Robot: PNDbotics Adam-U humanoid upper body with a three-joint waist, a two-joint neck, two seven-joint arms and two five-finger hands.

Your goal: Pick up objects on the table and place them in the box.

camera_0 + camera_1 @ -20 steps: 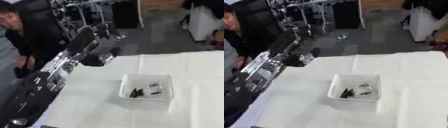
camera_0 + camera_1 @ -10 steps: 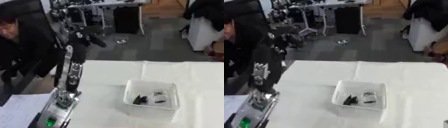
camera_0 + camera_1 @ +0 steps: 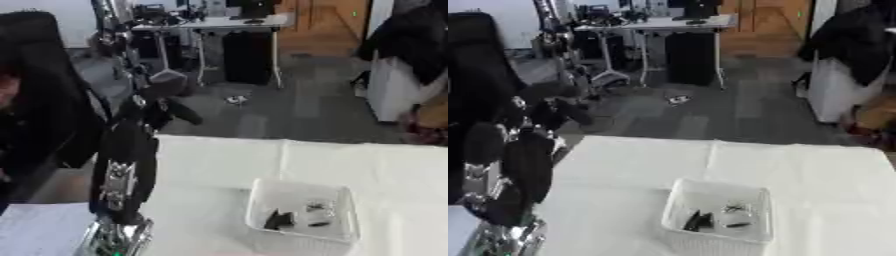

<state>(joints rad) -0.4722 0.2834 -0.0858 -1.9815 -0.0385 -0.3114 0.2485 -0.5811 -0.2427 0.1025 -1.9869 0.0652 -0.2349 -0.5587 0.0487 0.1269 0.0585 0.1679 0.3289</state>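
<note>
Left hand (image 3: 166, 107): raised off the table's far left edge, arm (image 3: 122, 170) upright below it; fingers blurred, grip cannot be told. Box (image 3: 302, 215): white, on the white table (image 3: 219, 165), well to the hand's right and farther from the camera. Contents: several small dark items (image 3: 280, 220), lying on the box floor. Right hand: out of sight.
</note>
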